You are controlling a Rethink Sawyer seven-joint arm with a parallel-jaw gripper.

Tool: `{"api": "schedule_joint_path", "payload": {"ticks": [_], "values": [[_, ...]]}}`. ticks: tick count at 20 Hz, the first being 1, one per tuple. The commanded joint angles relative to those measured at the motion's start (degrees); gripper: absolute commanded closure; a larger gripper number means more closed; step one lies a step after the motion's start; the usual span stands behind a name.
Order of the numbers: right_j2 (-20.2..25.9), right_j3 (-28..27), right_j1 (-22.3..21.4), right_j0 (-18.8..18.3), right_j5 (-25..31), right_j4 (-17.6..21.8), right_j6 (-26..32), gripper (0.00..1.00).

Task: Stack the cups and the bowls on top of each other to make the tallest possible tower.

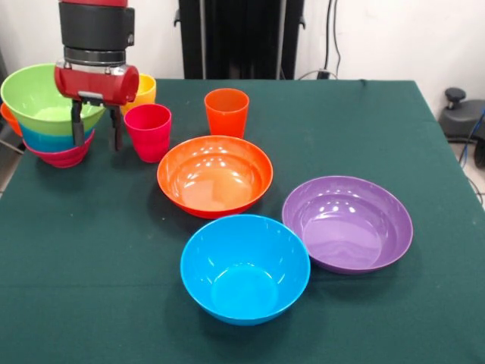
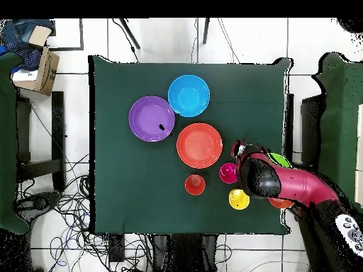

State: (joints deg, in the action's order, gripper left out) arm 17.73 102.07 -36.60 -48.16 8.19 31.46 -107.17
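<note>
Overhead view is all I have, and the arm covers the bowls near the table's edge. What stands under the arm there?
Observer: A tower of nested bowls. The lime green bowl sits on top.
Operator: What is below the green one?
Observer: A blue bowl, then a magenta bowl at the bottom. An orange rim shows at the tower's side.
Operator: Does the gripper hold anything?
Observer: No. The gripper is open and empty. Its fingers hang in front of the tower, beside the red-pink cup.
</note>
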Motion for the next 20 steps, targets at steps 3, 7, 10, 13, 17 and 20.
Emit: {"api": "schedule_joint_path", "payload": {"ticks": [3, 7, 10, 13, 17, 20], "values": [[2.5, 1.5, 0.6, 4.4, 7.0, -1.8, -2.1, 0.0], [1.2, 1.2, 0.1, 6.7, 7.2, -3.0, -3.9, 0.0], [0.1, 0.8, 0.1, 8.4, 6.8, -3.6, -4.8, 0.0], [-1.2, -0.4, 1.1, 10.0, 6.3, -3.9, -5.4, 0.0], [-2.5, -1.1, 1.9, 11.6, 6.0, -4.7, -5.7, 0.0], [-4.1, -1.5, 3.1, 13.0, 4.8, -4.3, -5.7, 0.0]]}}
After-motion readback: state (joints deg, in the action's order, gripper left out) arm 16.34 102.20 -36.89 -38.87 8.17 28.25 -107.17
